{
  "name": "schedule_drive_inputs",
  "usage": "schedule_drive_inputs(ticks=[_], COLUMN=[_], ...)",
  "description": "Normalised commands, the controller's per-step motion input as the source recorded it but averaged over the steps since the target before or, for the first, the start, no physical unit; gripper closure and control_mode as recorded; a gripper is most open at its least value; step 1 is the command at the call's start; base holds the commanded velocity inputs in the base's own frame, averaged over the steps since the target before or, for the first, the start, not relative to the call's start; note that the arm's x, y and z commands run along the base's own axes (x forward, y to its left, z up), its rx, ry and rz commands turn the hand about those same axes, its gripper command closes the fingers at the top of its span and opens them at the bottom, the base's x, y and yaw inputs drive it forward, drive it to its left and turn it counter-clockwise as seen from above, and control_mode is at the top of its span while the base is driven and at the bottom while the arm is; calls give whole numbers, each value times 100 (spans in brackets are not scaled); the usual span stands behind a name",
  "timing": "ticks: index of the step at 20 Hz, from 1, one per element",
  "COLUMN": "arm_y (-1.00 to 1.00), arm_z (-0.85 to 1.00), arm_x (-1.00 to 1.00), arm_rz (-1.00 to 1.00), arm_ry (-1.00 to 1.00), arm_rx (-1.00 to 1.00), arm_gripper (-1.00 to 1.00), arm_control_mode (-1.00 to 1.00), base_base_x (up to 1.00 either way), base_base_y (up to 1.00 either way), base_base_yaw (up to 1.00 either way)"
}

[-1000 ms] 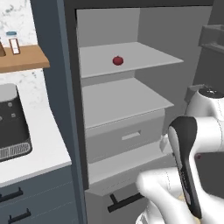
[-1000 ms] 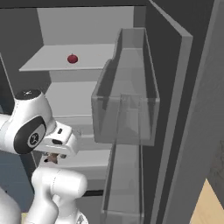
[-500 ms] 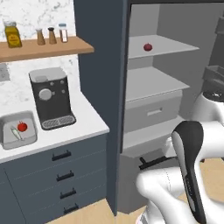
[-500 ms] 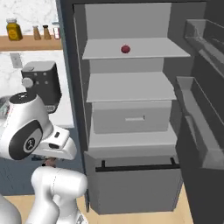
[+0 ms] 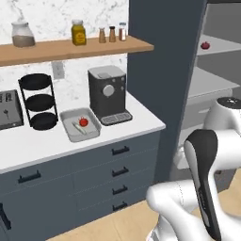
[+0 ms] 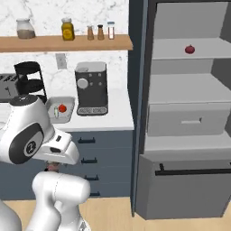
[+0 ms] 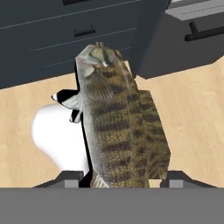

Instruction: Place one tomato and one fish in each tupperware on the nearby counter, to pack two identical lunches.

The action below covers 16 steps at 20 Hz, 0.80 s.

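gripper: two dark finger tips (image 7: pixel 118 178) at bottom of hand view, closed on a mottled brown-green scaly fish (image 7: pixel 120 124) that juts away toward the upper centre, over tan floor and dark drawer fronts
tray: shallow light-grey plastic tupperware (image 5: pixel 81 125) left of centre in left base view, on the flat white counter (image 5: pixel 136 123) beside a black coffee machine (image 5: pixel 108 95); holds a small glossy red tomato (image 5: pixel 84 122) and a pale sliver, likely a fish
second tray: cannot tell where it is
fridge tomato: red ball (image 6: pixel 190 49) on upper shelf, upper right of right base view
risk: fish hangs far past the fingers, may slip or swing while the base drives; could clip the counter edge or land in the already filled tray
change: both base views swung left; counter, coffee machine and tray now central, fridge pushed to the right edge; grip width much the same
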Motion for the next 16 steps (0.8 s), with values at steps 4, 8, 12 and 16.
schedule_drive_inputs(ticks=[4,8,12,16], arm_y=[0,0,0,0], arm_z=[0,0,0,0], arm_x=[0,0,0,0], arm_rz=[0,0,0,0], arm_ry=[0,0,0,0], arm_rx=[0,0,0,0], arm_gripper=[100,100,100,100], arm_control_mode=[100,100,100,100], base_base_x=[-1,0,25,72], base_base_y=[100,100,100,100], base_base_yaw=[23,34,29,19])
